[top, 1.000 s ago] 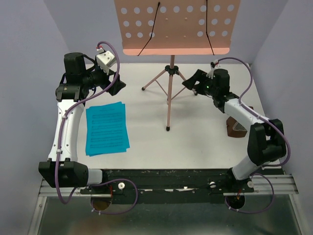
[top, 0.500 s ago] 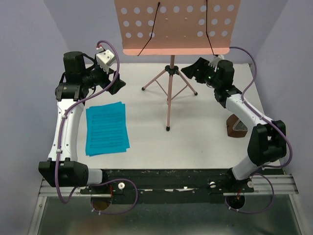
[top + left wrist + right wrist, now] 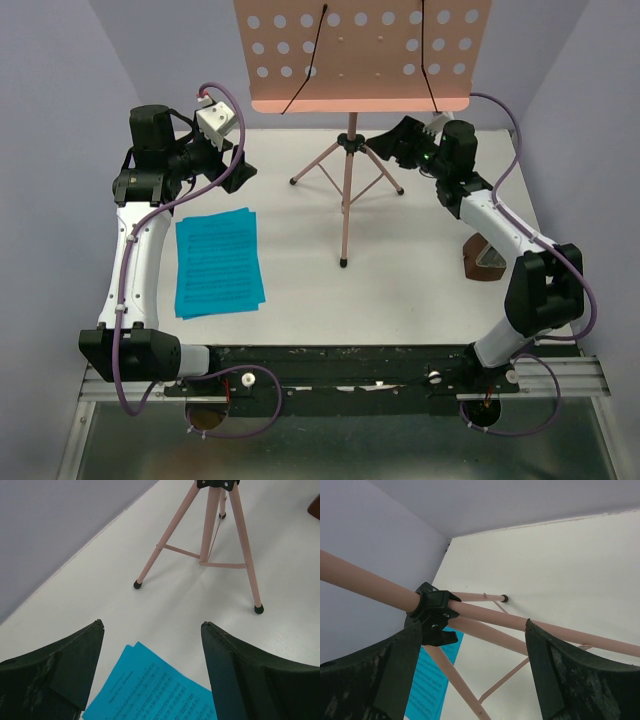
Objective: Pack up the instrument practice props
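Just ahead of the right gripper (image 3: 392,148), whose jaws stand apart, is the black leg hub of the music stand (image 3: 432,612), not touching the fingers. On the left gripper (image 3: 238,175), jaws are apart and hold nothing; the music sheets (image 3: 217,262) lie below its tips. Near the table's right edge stands the metronome (image 3: 483,260).

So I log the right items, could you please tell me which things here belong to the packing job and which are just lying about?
Job: salmon-pink music stand, blue music sheets, brown metronome.
Not the job: white table, grey wall; I see no other loose items.
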You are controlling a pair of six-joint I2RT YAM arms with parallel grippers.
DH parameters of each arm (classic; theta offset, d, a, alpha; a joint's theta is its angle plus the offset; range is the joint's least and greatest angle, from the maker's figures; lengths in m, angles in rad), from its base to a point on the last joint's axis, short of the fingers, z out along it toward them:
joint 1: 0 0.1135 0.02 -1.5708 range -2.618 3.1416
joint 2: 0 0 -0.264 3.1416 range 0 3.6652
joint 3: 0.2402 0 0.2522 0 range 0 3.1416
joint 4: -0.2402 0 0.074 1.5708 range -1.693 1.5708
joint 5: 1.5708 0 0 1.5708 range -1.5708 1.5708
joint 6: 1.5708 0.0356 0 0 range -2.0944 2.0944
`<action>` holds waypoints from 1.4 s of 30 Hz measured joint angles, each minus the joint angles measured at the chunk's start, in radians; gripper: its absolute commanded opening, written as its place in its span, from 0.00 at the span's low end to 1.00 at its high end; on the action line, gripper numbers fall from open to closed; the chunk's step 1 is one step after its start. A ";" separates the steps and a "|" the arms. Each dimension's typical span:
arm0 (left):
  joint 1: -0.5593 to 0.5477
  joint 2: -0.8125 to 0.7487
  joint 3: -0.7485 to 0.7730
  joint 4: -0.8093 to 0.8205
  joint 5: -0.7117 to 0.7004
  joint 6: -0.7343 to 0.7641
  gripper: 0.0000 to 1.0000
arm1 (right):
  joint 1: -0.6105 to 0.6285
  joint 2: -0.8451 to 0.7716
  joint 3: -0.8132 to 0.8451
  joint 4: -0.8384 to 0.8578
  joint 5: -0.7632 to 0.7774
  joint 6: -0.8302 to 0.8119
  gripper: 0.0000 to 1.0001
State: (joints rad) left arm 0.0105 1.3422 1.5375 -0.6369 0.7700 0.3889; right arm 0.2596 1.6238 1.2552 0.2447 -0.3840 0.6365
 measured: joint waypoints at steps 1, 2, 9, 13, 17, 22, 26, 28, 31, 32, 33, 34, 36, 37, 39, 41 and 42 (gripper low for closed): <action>0.000 0.000 0.000 0.000 0.000 0.001 0.89 | 0.002 0.000 0.000 0.000 -0.003 -0.001 0.91; 0.000 0.000 0.000 0.000 0.000 0.003 0.89 | 0.003 0.000 0.000 0.000 -0.006 -0.002 0.91; 0.000 0.000 0.000 0.000 0.000 0.005 0.89 | 0.011 0.002 -0.005 -0.001 -0.029 -0.011 0.90; 0.000 -0.001 0.000 0.000 0.000 0.006 0.89 | 0.014 0.002 -0.016 -0.003 -0.039 -0.025 0.89; 0.000 -0.003 -0.001 0.000 0.000 0.006 0.89 | 0.014 0.002 -0.034 -0.011 -0.041 -0.037 0.88; 0.000 -0.003 -0.002 0.000 0.000 0.006 0.89 | 0.016 0.002 -0.066 -0.015 -0.041 -0.060 0.88; 0.000 -0.007 -0.010 0.000 0.000 0.006 0.89 | 0.016 0.002 -0.101 -0.041 -0.012 -0.080 0.88; 0.000 -0.009 -0.015 -0.001 0.000 0.006 0.89 | 0.016 0.002 -0.116 -0.065 0.021 -0.080 0.88; 0.000 -0.010 -0.020 0.000 0.000 0.006 0.89 | 0.009 0.002 -0.134 -0.077 0.050 -0.092 0.88; 0.000 -0.010 -0.021 -0.001 0.000 0.006 0.89 | 0.007 0.002 -0.140 -0.074 0.050 -0.109 0.88; 0.000 -0.010 -0.022 0.000 0.000 0.006 0.88 | 0.006 0.001 -0.145 -0.062 0.045 -0.132 0.88; 0.000 -0.010 -0.022 0.000 0.000 0.006 0.88 | 0.005 -0.001 -0.152 -0.049 0.039 -0.161 0.88; 0.000 -0.010 -0.022 0.000 0.000 0.006 0.89 | 0.000 -0.011 -0.168 -0.026 0.024 -0.217 0.87; 0.000 -0.010 -0.022 0.000 0.000 0.006 0.89 | -0.006 -0.020 -0.178 -0.011 0.014 -0.249 0.87; 0.000 -0.010 -0.022 0.000 0.000 0.006 0.89 | -0.013 -0.039 -0.202 0.032 -0.014 -0.297 0.87; 0.000 -0.010 -0.022 0.000 0.001 0.006 0.89 | -0.016 -0.056 -0.218 0.074 -0.046 -0.326 0.84; 0.000 -0.010 -0.022 0.000 0.001 0.006 0.89 | -0.017 -0.061 -0.219 0.104 -0.063 -0.335 0.84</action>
State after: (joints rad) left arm 0.0105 1.3327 1.5158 -0.6369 0.7708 0.3950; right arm 0.2428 1.5627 1.0367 0.3489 -0.4473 0.3012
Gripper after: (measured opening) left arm 0.885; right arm 0.860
